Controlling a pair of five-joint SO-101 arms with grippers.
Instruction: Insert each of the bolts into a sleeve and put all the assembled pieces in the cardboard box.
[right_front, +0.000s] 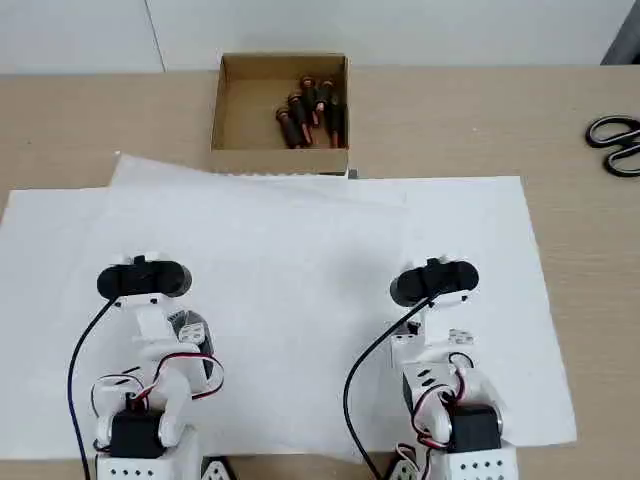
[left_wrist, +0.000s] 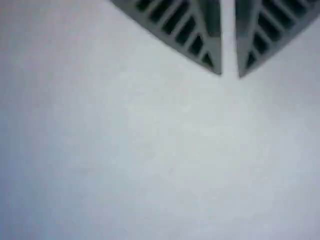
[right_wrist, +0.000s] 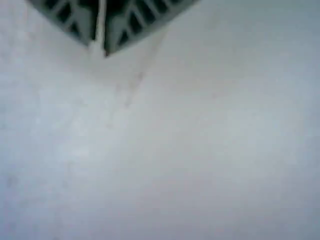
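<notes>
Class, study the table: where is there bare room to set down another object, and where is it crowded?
Free: the white paper between the cardboard box and the arms; the box's left half, beside the assembled pieces; the bare table between box and scissors. Crowded: the box's right half and the near edge around the arm bases.
</notes>
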